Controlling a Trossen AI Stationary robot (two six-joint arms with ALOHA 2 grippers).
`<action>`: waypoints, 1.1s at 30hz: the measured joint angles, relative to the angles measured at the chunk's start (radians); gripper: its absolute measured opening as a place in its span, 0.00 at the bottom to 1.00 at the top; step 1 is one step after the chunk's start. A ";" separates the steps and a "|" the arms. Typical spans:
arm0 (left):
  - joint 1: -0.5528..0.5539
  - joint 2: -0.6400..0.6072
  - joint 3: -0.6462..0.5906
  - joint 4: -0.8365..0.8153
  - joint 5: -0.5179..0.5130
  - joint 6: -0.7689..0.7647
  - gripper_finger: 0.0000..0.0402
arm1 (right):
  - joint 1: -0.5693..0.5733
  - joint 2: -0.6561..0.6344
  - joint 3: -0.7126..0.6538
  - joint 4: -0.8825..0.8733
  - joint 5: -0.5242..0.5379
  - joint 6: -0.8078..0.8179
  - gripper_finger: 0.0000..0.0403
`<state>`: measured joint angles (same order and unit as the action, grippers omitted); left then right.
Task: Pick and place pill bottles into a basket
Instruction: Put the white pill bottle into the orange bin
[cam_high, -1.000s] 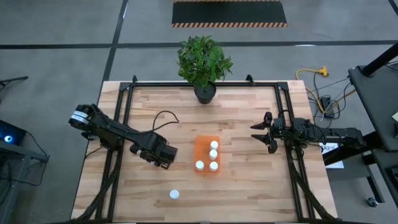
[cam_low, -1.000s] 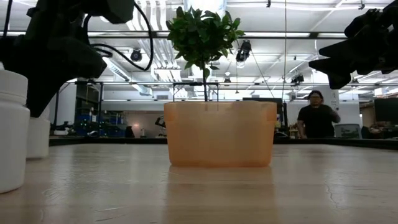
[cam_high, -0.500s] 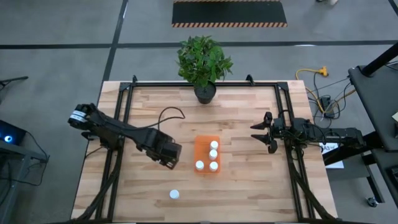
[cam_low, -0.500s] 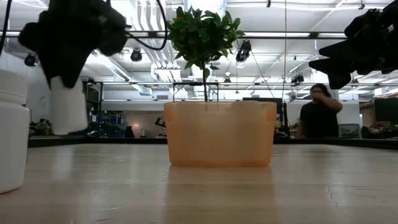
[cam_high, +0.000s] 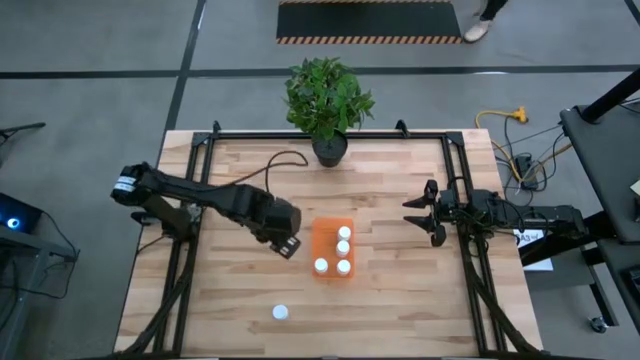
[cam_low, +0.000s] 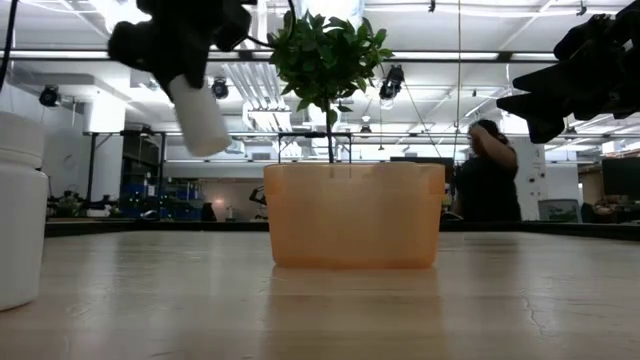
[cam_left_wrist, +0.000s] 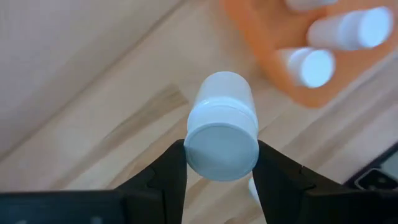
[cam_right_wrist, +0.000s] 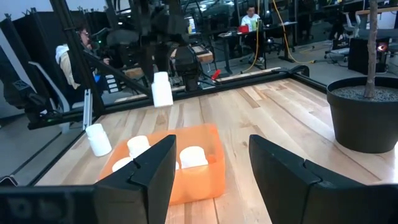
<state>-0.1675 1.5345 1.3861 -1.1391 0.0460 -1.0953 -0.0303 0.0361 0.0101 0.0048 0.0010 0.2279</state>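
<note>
The left gripper (cam_left_wrist: 221, 165) is clamped on a pill bottle (cam_left_wrist: 222, 127), lifted clear of the tabletop (cam_high: 400, 190) just beside the orange basket (cam_high: 322, 234). Four bottles (cam_high: 343, 246) stand in the basket, and one more bottle (cam_high: 281, 312) stands alone near the tabletop's front edge. The right gripper (cam_high: 428, 213) waits at the right side with its fingers apart, apparently holding nothing. A potted plant (cam_high: 326, 105) stands at the back edge.

Light wooden table (cam_high: 390, 290) (butcher-block planks, black frame rails along sides). Directly on it: orange basket (cam_high: 322, 245) near centre, dark plant pot (cam_high: 329, 150) at far edge, one lone pill bottle (cam_high: 281, 313) standing near front edge.
</note>
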 joint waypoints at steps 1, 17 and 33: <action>0.007 0.000 0.013 -0.001 0.000 0.014 0.34 | 0.000 0.000 0.000 0.000 0.000 0.000 0.48; 0.068 0.312 0.472 -0.207 0.005 0.468 0.34 | 0.000 -0.001 0.000 0.000 0.000 0.000 0.48; 0.077 0.622 0.851 -0.432 -0.132 0.725 0.34 | 0.000 0.000 0.000 0.000 0.000 0.000 0.48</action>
<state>-0.0900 2.1562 2.2369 -1.5708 -0.0860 -0.3702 -0.0304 0.0357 0.0101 0.0051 0.0010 0.2276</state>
